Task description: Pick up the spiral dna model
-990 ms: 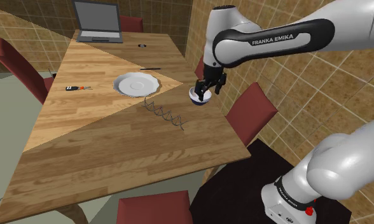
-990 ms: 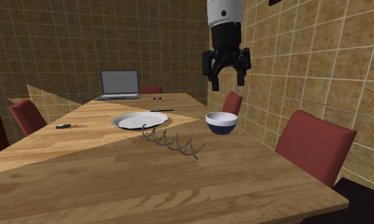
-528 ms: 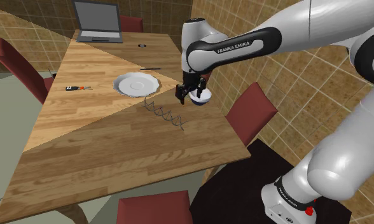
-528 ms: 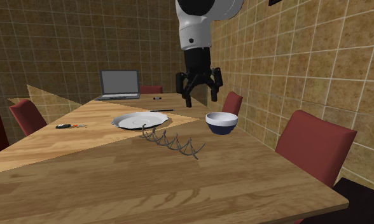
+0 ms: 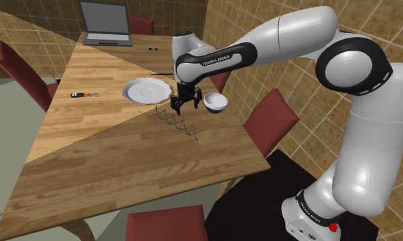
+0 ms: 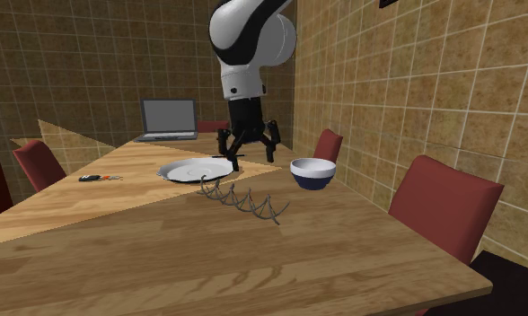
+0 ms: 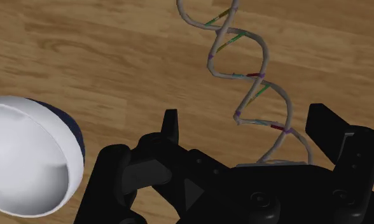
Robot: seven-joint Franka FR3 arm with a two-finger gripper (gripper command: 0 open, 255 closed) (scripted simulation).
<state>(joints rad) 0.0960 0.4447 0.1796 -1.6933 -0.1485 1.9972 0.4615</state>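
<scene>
Spiral dna model lies flat on its side near the middle of the wooden table, a thin grey double helix with small coloured rungs, running on a slant from the white plate toward the long edge by the tiled wall. Above its plate-side end hangs the gripper, pointed straight down with its black fingers spread wide and clasping nothing. In the wrist view the helix runs out from between the two fingers, touching neither, which suggests the hand has been lined up to straddle the strand across its narrow width before going lower. In the second exterior view the fingertips are clear of the tabletop, so the descent seems not yet finished. Just beside the gripper, toward the wall-side edge, stands a bowl, white inside and dark blue outside; it is near enough that the finger on that side will probably need care on the way down. The plate sits just beyond one end of the helix. Farther out, a small tool lies near the opposite long edge, and an open laptop stands at the far end of the table, with red chairs drawn up around it.
</scene>
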